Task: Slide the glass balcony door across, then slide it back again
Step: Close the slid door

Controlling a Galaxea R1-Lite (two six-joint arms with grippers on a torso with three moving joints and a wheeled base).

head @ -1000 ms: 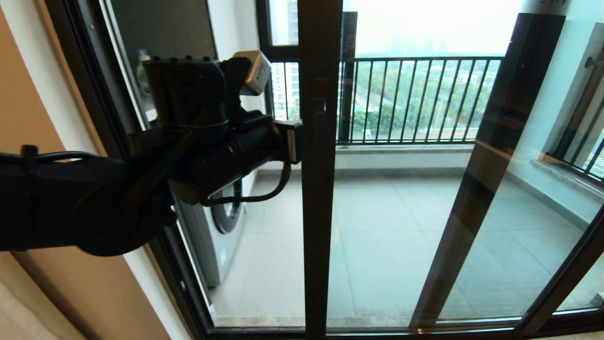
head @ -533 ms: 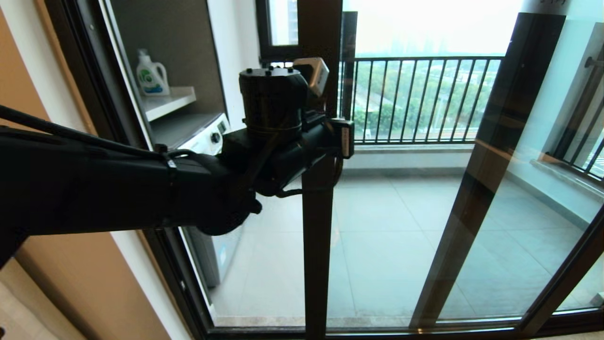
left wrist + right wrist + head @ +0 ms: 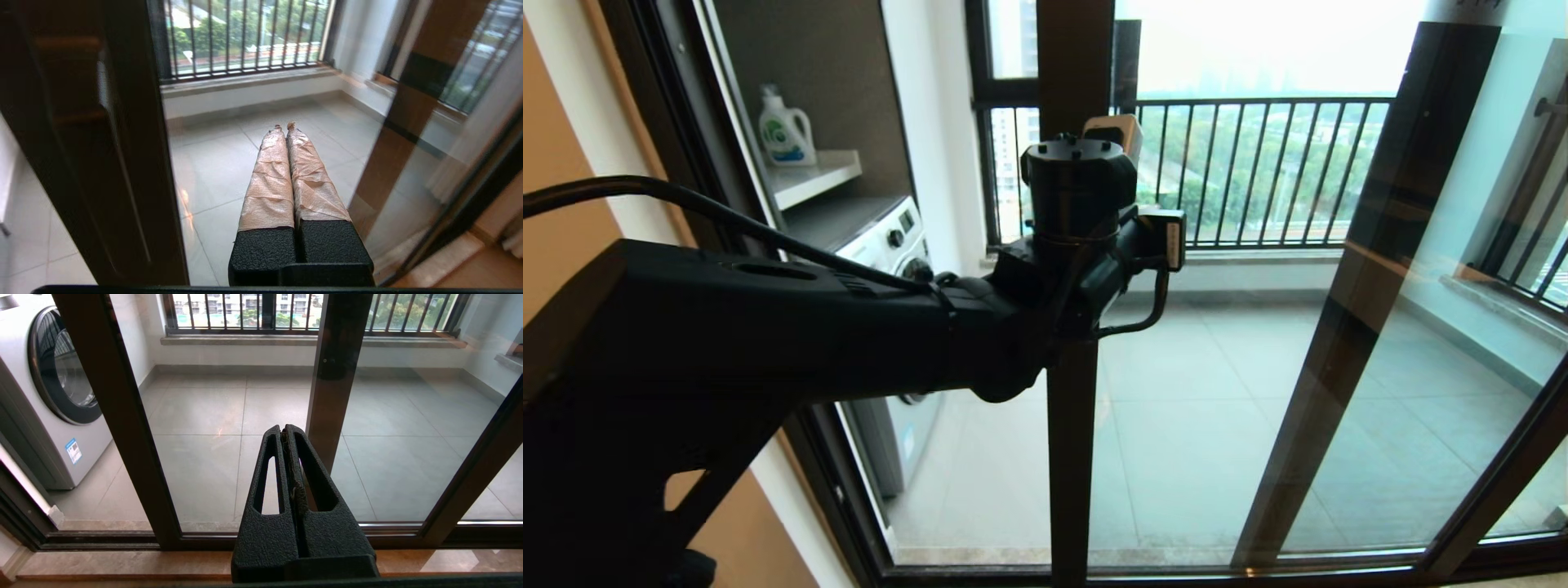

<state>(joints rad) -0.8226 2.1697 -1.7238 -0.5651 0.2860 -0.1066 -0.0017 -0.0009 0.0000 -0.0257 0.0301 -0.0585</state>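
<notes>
Before the robot, the glass balcony door [image 3: 1072, 457], a full-height clear pane in a slim dark-brown metal frame, is seen with its edge upright standing near the middle of the head view; one dark bar pull handle [image 3: 77, 77] is carried on that upright. One left tool [image 3: 284, 130], its two fingers wrapped in tan tape, is held pressed together with nothing between them, and is pointed at the pane just beside the upright, on the side away from the washing machine. One right tool [image 3: 286, 430], black with two slotted fingers, is likewise closed on nothing, low before the glass. Behind the pane, one white front-loading washing machine [image 3: 894, 245], one white detergent bottle [image 3: 784, 131] on a shelf and one black barred railing [image 3: 1258, 171] are seen
</notes>
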